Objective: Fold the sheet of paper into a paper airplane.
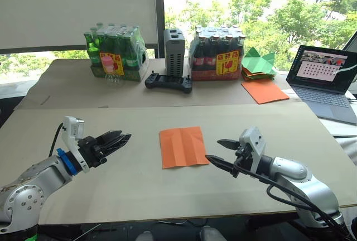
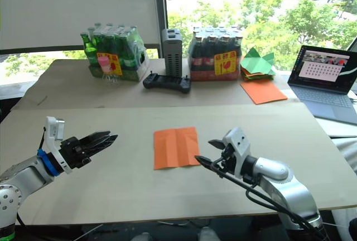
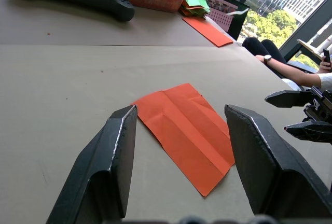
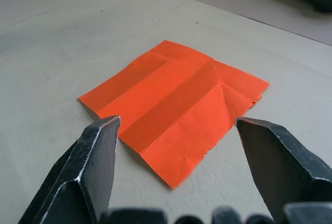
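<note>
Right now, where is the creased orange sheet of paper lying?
In the left eye view, the sheet of paper lies flat on the near table, midway between the left tool and the right tool, touching neither.

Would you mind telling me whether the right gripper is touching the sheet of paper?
Apart. In the right wrist view the open right gripper frames the sheet of paper.

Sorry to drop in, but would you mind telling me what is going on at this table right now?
The robot is set to fold a paper airplane. The sheet of paper, creased and roughly square, lies flat on the table, not yet held. The left gripper and the right gripper are both open, one on each side of the sheet; the right one is closer to its edge.
</note>
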Robot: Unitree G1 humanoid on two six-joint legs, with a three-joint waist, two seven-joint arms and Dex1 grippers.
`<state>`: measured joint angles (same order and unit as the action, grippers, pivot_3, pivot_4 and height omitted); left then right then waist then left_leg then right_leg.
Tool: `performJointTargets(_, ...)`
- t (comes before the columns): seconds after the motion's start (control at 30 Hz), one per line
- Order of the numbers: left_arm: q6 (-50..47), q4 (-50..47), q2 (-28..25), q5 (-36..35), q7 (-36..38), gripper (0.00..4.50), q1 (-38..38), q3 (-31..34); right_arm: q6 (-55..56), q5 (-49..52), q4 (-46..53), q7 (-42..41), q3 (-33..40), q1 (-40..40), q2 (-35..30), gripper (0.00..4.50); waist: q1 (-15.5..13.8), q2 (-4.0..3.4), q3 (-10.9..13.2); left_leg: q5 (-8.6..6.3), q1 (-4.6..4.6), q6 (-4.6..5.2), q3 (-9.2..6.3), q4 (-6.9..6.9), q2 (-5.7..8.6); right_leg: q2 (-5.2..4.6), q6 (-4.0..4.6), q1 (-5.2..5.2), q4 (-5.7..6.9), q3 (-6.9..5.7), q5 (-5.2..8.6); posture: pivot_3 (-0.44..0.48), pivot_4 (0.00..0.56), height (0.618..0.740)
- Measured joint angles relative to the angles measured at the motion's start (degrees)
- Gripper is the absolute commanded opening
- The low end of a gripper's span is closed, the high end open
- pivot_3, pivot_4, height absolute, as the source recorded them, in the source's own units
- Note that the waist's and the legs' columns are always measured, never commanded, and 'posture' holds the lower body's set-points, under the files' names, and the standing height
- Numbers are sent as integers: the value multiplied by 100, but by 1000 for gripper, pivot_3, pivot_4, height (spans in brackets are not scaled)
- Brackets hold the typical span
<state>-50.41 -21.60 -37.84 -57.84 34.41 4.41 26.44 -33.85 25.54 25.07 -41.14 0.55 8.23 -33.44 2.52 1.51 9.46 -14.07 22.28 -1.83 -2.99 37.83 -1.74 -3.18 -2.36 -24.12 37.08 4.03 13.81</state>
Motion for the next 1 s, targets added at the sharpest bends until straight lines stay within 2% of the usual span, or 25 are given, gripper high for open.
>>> performJointTargets(0.2,-34,9,-1,-57,-98,2846,17,-40,0,-5,1,88,-4,10,99,3919,1,0,0,0,0,0,0,0,0,0,0,0,0,0,0,0,150,740)
performJointTargets(0.23,-38,10,-1,-64,-118,2846,26,-43,0,-5,1,123,-4,19,129,3683,1,0,0,0,0,0,0,0,0,0,0,0,0,0,0,0,150,740)
performJointTargets(0.33,-41,15,74,-74,-206,2032,126,-86,-3,1,-4,256,-1,87,311,2819,-1,0,0,0,0,0,0,0,0,0,0,0,1,0,0,0,150,740)
performJointTargets(0.53,-44,27,185,-77,-242,41,233,-307,70,-15,-107,482,20,304,539,746,-3,0,0,0,1,0,-1,0,1,-1,0,0,0,0,0,0,150,740)
performJointTargets(0.6,-43,96,224,-58,-234,0,316,-442,87,-34,-190,532,11,409,614,54,-3,0,0,0,0,0,0,0,2,-1,0,1,1,0,0,0,150,740)
performJointTargets(0.77,22,187,325,122,-148,0,525,-864,154,-86,-229,637,-29,544,756,19,1,0,0,0,1,0,-1,1,1,0,0,-1,1,0,0,0,150,740)
performJointTargets(1.0,543,914,623,1275,264,0,1063,-2258,270,-450,-644,945,-320,978,1130,19,-4,-1,-1,0,1,0,-1,1,3,0,1,0,1,0,-1,0,150,740)
